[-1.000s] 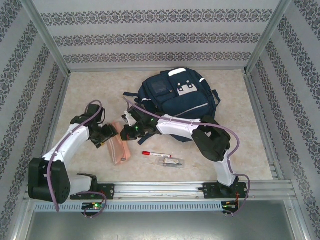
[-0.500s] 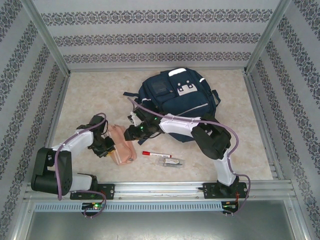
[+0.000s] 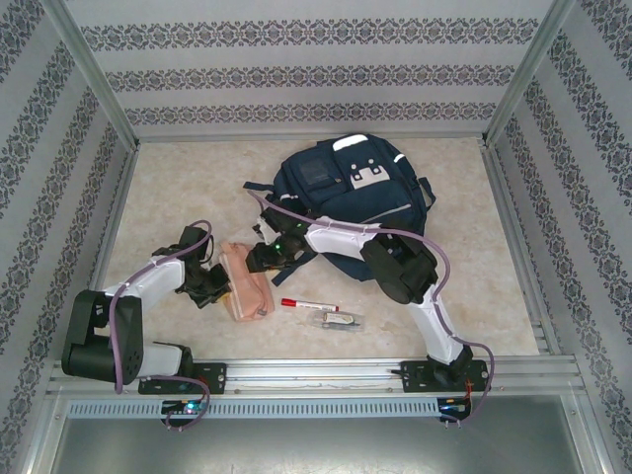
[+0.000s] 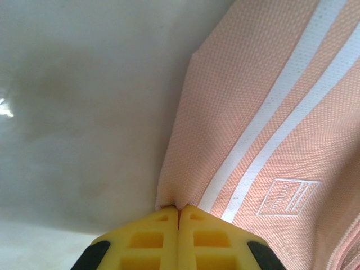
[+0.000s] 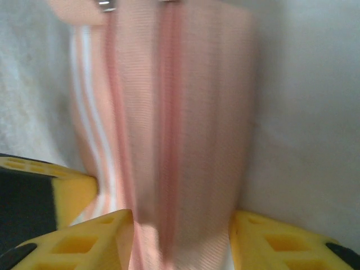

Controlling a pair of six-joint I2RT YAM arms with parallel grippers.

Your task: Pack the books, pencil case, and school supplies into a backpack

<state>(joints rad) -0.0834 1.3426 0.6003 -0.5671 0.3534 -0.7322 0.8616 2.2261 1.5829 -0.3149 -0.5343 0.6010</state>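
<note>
Left end effector [image 4: 179, 212] pinches the left edge of the long salmon-pink fabric pencil case [image 4: 270, 112] (probably anchoring it); right end effector [image 5: 177, 228] straddles it, open.

Beige marbled tabletop [image 3: 178, 188]; floral-striped walls [image 3: 316, 79]; aluminium front rail [image 3: 316, 371].

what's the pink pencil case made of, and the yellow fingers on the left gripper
Pencil case: looks like woven fabric, matte salmon; fine weave grain shows up close, plus white stripes. Fingers of the left gripper: probably moulded plastic or rubber, matte yellow, with square hollows.
</note>
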